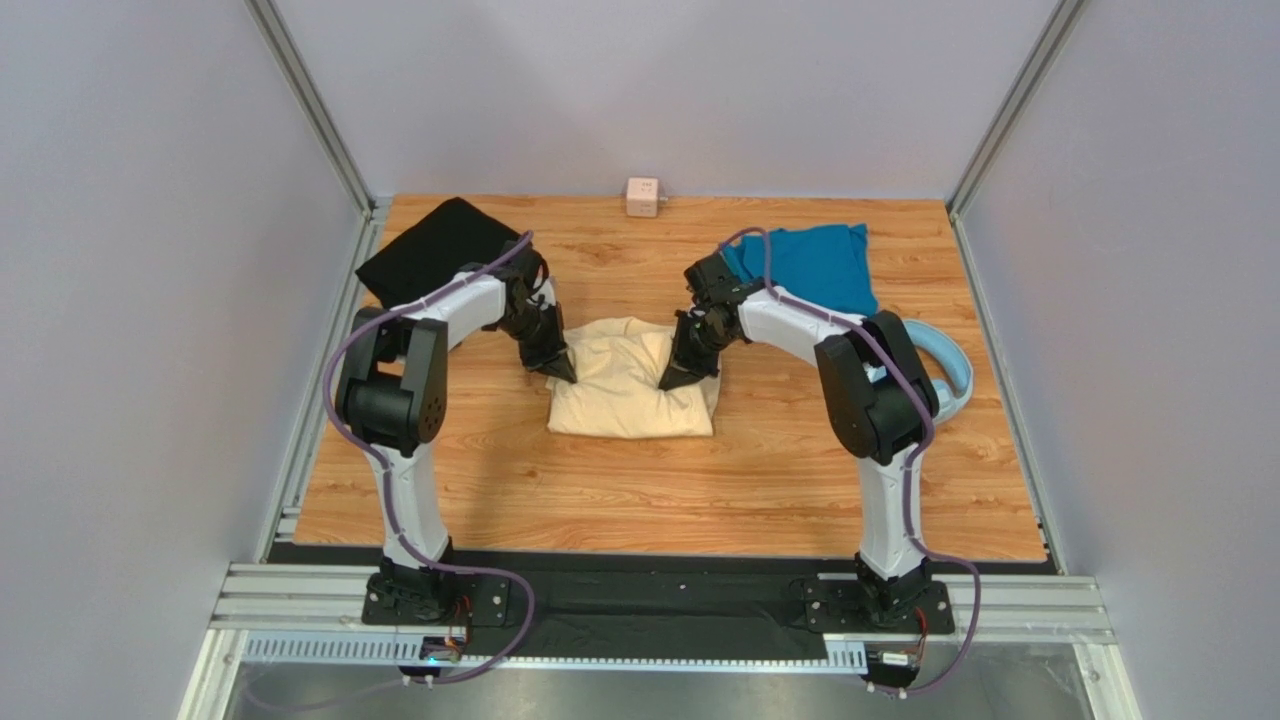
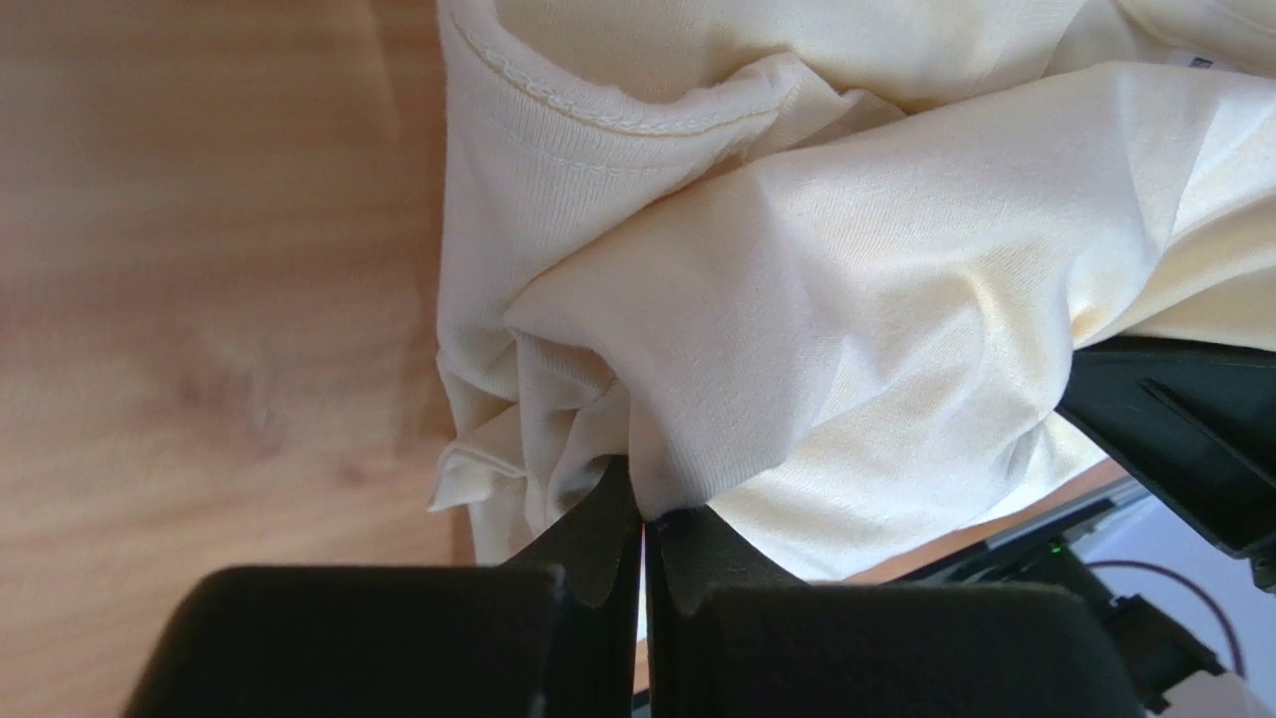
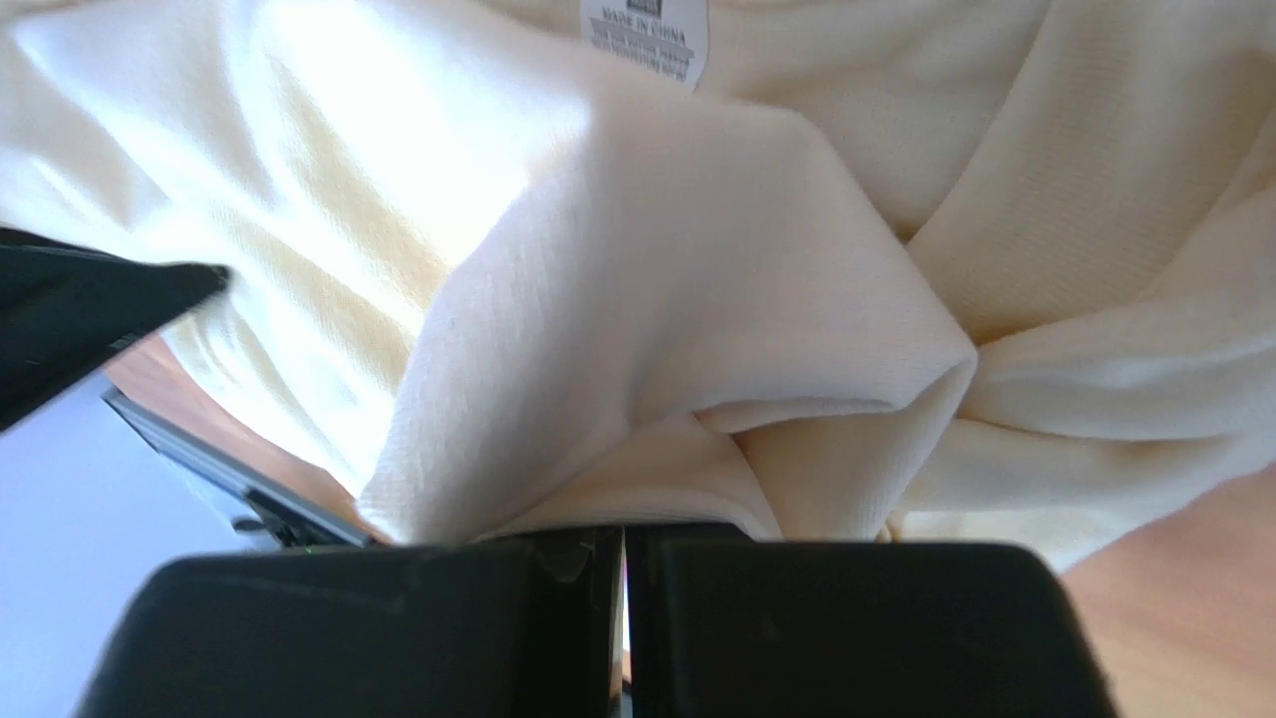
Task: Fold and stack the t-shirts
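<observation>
A cream-yellow t-shirt (image 1: 631, 387) lies bunched and partly folded at the middle of the wooden table. My left gripper (image 1: 559, 368) is shut on a fold at its left edge, the cloth (image 2: 839, 299) pinched between the black fingertips (image 2: 599, 524). My right gripper (image 1: 676, 372) is shut on a fold at its right edge, where the shirt (image 3: 674, 284) rises from the closed jaws and its neck label (image 3: 644, 33) shows. A black t-shirt (image 1: 436, 248) lies at the back left. A teal t-shirt (image 1: 812, 263) lies at the back right.
Light-blue headphones (image 1: 947, 368) lie at the right, beside the right arm. A small pink cube (image 1: 643, 195) sits at the back edge of the table. Grey walls and metal posts close in the back and both sides.
</observation>
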`<state>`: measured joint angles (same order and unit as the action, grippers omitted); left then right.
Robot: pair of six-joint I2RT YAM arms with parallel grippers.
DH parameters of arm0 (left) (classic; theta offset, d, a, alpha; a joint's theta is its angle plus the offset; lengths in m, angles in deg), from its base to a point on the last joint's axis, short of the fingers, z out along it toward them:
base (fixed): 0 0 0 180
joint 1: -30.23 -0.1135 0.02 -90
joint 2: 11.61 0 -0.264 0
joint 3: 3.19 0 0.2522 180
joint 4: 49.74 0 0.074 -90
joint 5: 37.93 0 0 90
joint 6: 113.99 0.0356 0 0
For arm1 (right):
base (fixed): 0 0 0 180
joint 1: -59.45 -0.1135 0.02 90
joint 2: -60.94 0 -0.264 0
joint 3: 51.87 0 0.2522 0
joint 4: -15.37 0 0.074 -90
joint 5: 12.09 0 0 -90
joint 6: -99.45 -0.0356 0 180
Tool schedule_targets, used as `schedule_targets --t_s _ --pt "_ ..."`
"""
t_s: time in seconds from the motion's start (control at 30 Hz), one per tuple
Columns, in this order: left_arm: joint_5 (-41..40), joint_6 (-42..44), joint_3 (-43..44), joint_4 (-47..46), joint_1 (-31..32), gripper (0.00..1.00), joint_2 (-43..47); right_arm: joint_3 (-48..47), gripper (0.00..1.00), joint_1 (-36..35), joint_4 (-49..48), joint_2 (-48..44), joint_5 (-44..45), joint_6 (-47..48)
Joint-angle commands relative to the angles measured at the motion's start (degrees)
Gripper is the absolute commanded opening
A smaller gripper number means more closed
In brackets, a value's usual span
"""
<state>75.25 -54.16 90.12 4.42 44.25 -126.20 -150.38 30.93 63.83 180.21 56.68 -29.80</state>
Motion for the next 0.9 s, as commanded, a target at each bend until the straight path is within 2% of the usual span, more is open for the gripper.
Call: schedule_targets --t_s 0.0,0.27,0.4,0.57,0.7,0.87 --pt "-3.66 4.77 -4.13 6.0 0.39 0.0 7.7 5.65 0.0 -0.67 5.2 -6.05 1.27 2.15" --pt "-5.86 7.05 -6.87 10.3 0.39 0.0 13.33 6.44 0.0 -0.67 9.6 -10.36 2.87 4.0" --pt "-6.74 8.29 -2.22 13.56 0.39 0.0 14.56 5.3 0.0 -0.67 9.51 -13.34 1.72 3.39" --pt "-2.88 8.2 4.03 14.88 0.39 0.0 15.36 0.56 0.0 -0.67 10.48 -16.87 1.2 3.56" --pt "-1.65 6.88 7.28 14.44 0.83 0.0 13.25 -2.26 0.0 -0.67 11.44 -14.77 1.54 4.7" --pt "-1.47 5.83 7.38 12.69 1.97 0.0 11.93 -5.42 0.0 -0.67 11.71 -9.06 3.21 6.37"
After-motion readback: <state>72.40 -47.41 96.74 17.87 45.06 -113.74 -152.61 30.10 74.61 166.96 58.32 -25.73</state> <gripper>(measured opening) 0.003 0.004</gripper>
